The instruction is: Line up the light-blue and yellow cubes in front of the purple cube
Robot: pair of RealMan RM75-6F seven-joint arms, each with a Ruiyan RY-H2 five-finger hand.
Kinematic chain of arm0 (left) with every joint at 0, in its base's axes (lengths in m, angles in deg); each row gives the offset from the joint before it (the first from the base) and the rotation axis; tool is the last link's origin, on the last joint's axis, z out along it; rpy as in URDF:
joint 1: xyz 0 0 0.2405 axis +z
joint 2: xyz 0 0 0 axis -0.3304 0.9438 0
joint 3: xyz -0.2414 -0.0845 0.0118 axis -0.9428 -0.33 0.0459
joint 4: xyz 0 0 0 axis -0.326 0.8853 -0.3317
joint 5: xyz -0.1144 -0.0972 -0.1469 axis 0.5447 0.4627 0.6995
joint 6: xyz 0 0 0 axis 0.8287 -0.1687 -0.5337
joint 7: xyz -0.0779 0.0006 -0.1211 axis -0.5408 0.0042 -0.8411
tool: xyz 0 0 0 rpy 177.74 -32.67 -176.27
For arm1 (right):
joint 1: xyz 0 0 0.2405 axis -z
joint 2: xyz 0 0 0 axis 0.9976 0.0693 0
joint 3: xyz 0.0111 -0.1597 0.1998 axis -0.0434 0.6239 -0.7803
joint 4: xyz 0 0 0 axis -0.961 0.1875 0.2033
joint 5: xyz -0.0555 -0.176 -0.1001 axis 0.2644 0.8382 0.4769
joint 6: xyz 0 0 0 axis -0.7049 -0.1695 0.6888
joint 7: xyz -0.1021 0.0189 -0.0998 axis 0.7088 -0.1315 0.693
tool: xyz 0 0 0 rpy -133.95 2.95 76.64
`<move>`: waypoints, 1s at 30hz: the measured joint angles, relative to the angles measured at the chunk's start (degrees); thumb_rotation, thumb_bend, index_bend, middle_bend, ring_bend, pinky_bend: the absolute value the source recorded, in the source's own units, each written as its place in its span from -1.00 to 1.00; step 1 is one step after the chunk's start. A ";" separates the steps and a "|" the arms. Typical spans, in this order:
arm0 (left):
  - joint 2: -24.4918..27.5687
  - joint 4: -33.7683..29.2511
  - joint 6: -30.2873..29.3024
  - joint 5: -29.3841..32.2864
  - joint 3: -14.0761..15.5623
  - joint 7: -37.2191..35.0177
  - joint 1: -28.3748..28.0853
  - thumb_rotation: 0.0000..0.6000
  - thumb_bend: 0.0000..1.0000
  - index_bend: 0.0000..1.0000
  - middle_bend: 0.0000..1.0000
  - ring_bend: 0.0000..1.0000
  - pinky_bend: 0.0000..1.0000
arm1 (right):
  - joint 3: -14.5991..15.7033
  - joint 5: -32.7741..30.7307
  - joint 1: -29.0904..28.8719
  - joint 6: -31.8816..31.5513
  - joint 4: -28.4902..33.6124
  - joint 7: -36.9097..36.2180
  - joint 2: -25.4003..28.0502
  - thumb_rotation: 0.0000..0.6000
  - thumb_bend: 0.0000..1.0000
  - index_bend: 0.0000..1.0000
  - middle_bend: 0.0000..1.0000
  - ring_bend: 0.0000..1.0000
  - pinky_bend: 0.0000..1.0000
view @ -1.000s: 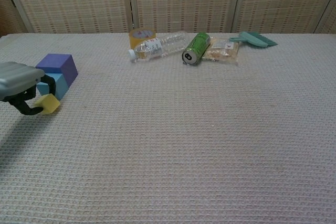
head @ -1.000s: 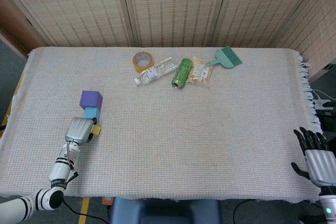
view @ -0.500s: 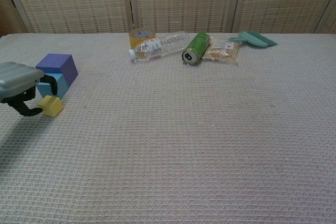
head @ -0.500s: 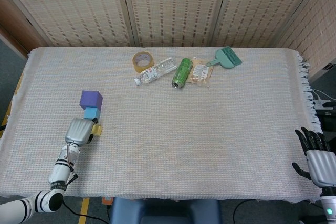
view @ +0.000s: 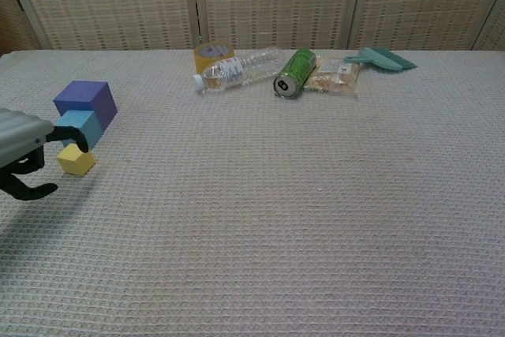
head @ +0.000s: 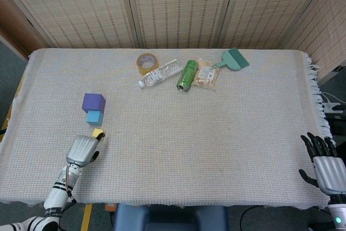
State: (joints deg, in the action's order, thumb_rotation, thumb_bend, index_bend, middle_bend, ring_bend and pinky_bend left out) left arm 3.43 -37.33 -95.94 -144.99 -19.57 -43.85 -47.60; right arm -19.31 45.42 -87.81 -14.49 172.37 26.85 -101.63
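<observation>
A purple cube stands at the left of the table. The light-blue cube sits right in front of it, touching. The small yellow cube lies on the cloth just in front of the blue one, turned slightly askew. My left hand is just in front of the yellow cube toward the table's near edge, fingers apart and holding nothing. My right hand hangs beyond the table's right front corner, fingers spread and empty.
At the back of the table lie a tape roll, a clear plastic bottle, a green can, a snack packet and a teal brush. The woven cloth covers the whole table.
My left hand has let go of the yellow cube and drawn back toward the near edge. The yellow cube now rests on the cloth in front of the light-blue cube.
</observation>
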 measured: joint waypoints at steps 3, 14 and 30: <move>-0.81 0.05 0.43 -0.29 0.33 1.03 -0.01 1.00 -0.29 -0.71 1.00 1.00 1.00 | 0.01 0.14 0.13 -0.35 0.05 -0.29 0.14 1.00 -1.00 -1.00 -1.00 -1.00 -1.00; -2.54 0.66 2.54 3.20 0.09 7.28 -0.51 1.00 -0.27 -0.61 1.00 1.00 1.00 | -0.13 -0.16 0.44 -0.67 -0.28 -1.06 0.44 1.00 -1.00 -1.00 -1.00 -1.00 -1.00; -1.59 1.13 6.26 10.00 -1.01 8.56 -1.53 1.00 -0.27 -0.69 1.00 1.00 1.00 | -0.19 -0.36 0.23 -0.26 -0.09 -0.32 0.18 1.00 -1.00 -1.00 -1.00 -1.00 -1.00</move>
State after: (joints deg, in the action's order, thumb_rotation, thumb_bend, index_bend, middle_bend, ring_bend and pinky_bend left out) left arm 1.84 -36.19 -89.68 -135.00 -20.58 -35.29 -49.12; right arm -19.50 45.06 -87.58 -14.74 172.28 26.53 -101.45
